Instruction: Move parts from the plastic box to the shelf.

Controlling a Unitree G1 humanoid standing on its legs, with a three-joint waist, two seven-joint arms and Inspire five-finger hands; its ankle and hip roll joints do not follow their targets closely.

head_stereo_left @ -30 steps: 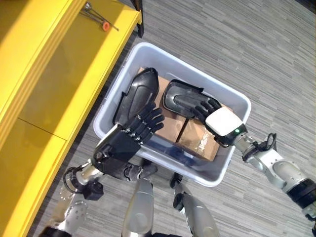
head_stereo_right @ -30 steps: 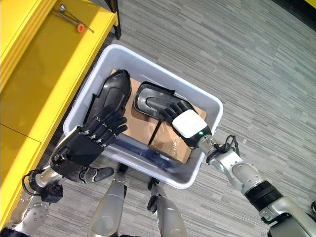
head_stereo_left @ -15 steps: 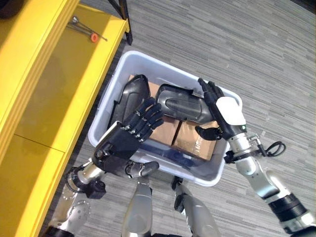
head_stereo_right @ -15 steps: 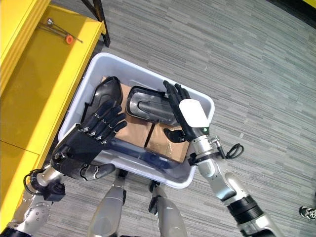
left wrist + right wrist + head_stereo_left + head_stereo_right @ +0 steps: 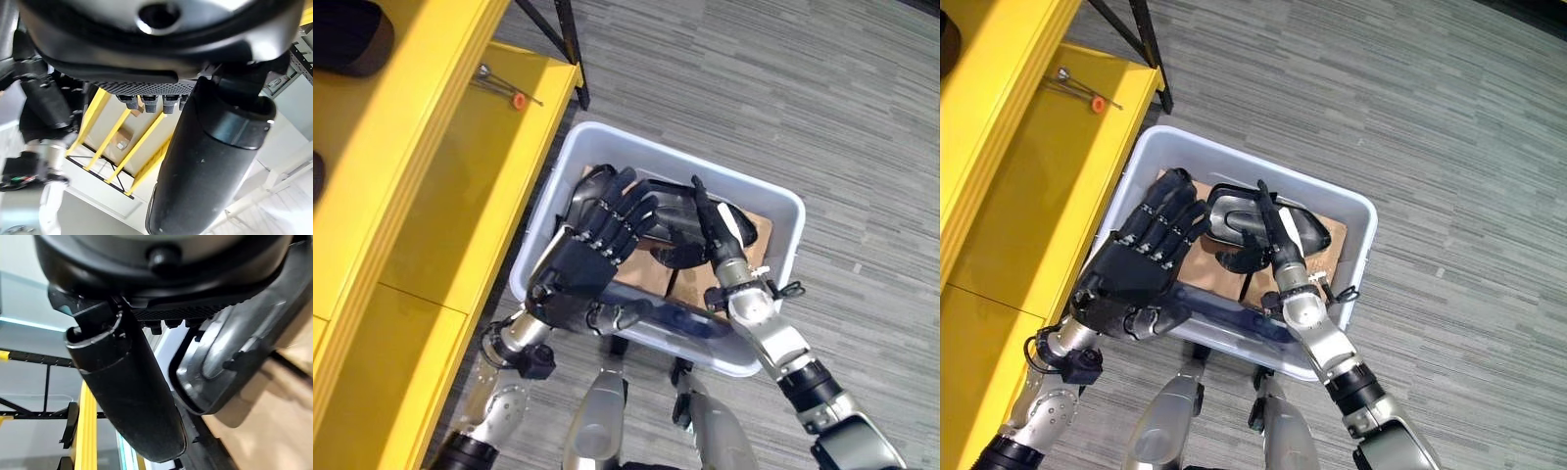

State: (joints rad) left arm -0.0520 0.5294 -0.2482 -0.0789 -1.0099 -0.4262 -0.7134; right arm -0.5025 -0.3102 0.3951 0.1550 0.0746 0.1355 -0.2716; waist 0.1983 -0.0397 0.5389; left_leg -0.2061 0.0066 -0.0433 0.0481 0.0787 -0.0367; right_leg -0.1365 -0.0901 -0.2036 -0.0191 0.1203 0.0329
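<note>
The yellow shelf (image 5: pixel 440 186) stands left of the plastic box (image 5: pixel 773 196), almost touching. Both hands have come together since before: the left hand (image 5: pixel 597 255), fingers straight, and the right hand (image 5: pixel 720 240), fingers straight, are open over the black parts in the box.

Pale grey plastic box (image 5: pixel 1359 227): one, on the floor.
Glossy black moulded plastic parts (image 5: pixel 1299 227): one in the box for certain; a second shows partly behind the left hand.
Brown cardboard boxes (image 5: pixel 1330 238): at least one under the part.
Yellow metal shelf (image 5: pixel 1033 186): one.
Thin metal tool with orange tip (image 5: pixel 1085 94): one, on the shelf.
Robot hands: two, left robot hand (image 5: pixel 1141 257), right robot hand (image 5: pixel 1273 235).
</note>
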